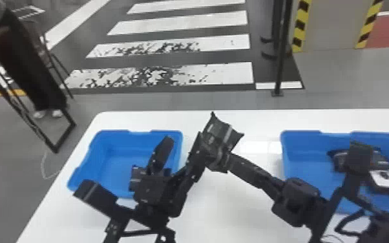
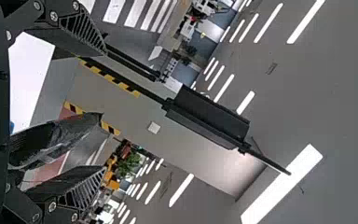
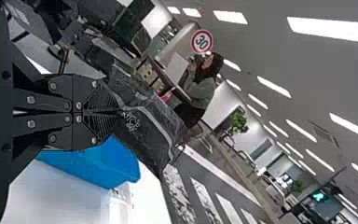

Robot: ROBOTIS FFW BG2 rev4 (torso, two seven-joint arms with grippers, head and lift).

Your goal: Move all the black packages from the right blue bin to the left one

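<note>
At the far left sits the left blue bin [image 1: 106, 142], with the left gripper [image 2: 104, 110] near its inner side, fingers spread and gripping nothing. Next, between the bins and above the white table [image 1: 236, 219], a black package [image 1: 218, 135] stands raised, one end pinched in the closed fingers of the right gripper [image 3: 119, 112]. It likely handles as light and soft, its slick film apt to slide or fold, so a deep hold across the fuller middle should serve better than a corner. It looks glossy and crinkled, with pointed corners, a pale stripe and small pale print. Rightmost, the right blue bin [image 1: 303, 155] holds more black packages [image 1: 339, 160] (how many, I cannot tell), one bearing a white label [image 1: 386, 179]; that flatter one seems stiffer, best taken by its edges
</note>
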